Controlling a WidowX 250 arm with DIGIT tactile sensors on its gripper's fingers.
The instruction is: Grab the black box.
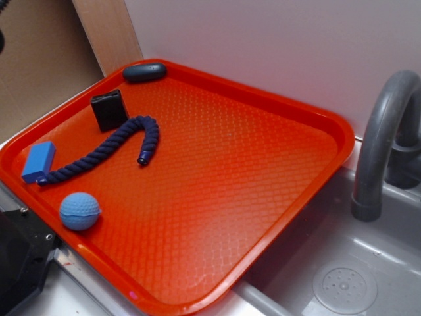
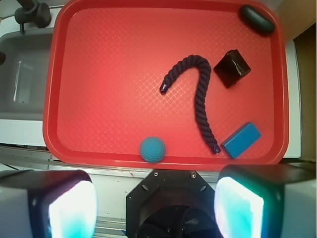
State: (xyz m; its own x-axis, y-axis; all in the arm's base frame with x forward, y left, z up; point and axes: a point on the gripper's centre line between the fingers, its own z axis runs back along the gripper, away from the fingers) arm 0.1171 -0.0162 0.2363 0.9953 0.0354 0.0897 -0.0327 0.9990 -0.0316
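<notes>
Standing upright, glossy black box [image 1: 109, 110], rounded edges; fingers [image 2: 74, 208] spread, empty.

Even, bright light leaves soft glare on the red tray [image 1: 263, 171] and faint shadows, while in the wrist view the end effector's fingers [image 2: 69, 208] glow blurred, overexposed cyan-white.
</notes>
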